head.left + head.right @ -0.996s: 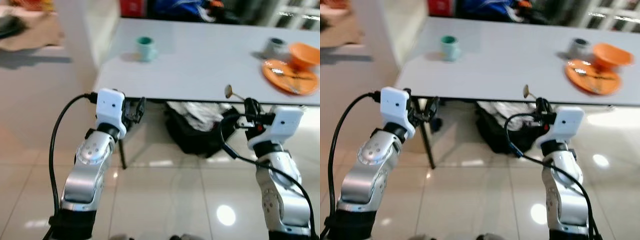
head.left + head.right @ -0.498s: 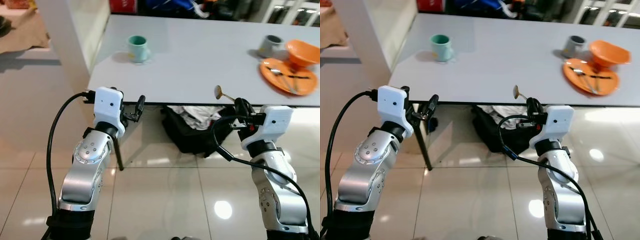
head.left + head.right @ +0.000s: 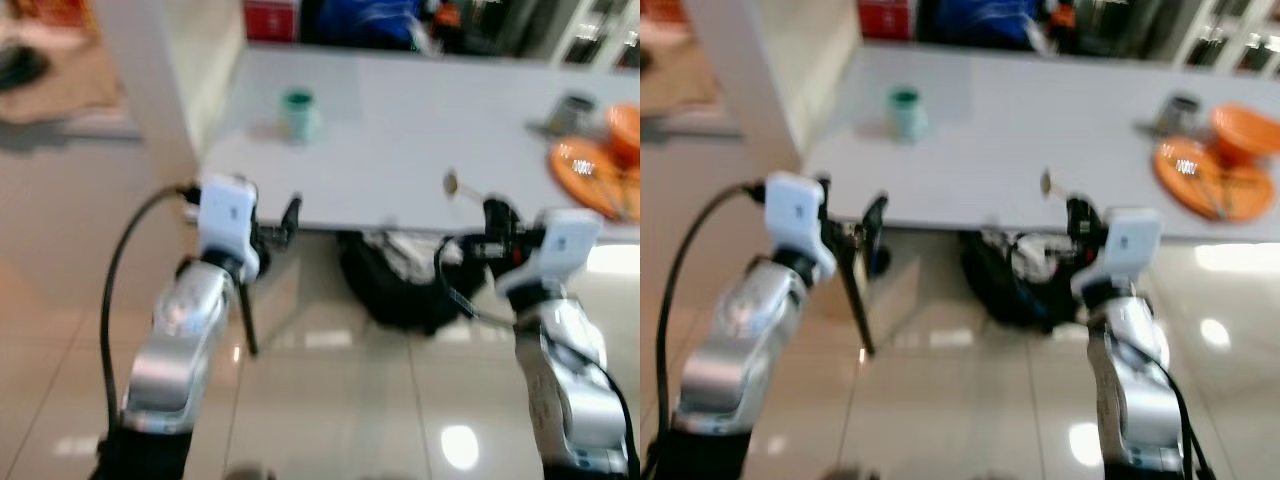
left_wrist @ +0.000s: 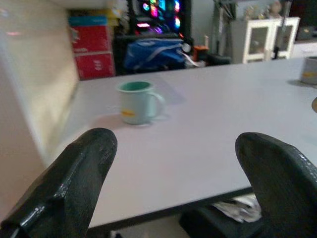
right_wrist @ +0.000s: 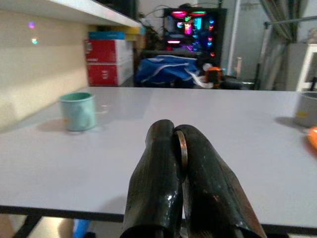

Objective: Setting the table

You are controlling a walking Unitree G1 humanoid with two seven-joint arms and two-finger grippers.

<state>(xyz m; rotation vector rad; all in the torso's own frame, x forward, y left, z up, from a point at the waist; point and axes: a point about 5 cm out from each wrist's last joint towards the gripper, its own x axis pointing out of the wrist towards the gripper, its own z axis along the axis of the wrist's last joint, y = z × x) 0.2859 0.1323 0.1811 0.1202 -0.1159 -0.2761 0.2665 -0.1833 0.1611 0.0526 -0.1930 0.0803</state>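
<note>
My right gripper [image 3: 494, 214] is shut on a metal spoon [image 3: 454, 185], whose bowl sticks up just at the near edge of the white table [image 3: 400, 140]; its fingers [image 5: 171, 168] press on the handle in the right wrist view. My left gripper [image 3: 290, 215] is open and holds nothing, just above the table's near left edge. A teal mug [image 3: 297, 112] stands at the table's far left, also seen as the mug [image 4: 136, 101] in the left wrist view. At the right end lie an orange plate [image 3: 1198, 178] with cutlery on it, an orange bowl [image 3: 1245, 125] and a grey cup [image 3: 1180, 110].
A black bag with white cloth [image 3: 400, 275] lies on the glossy tiled floor under the table. A table leg [image 3: 855, 300] stands near my left arm. A cream wall or pillar [image 3: 150, 80] rises left of the table. Red boxes and a blue bag sit beyond it.
The camera has shifted and the picture has blurred; the table sits slightly nearer in the picture. Both arms keep the same pose, the spoon still gripped.
</note>
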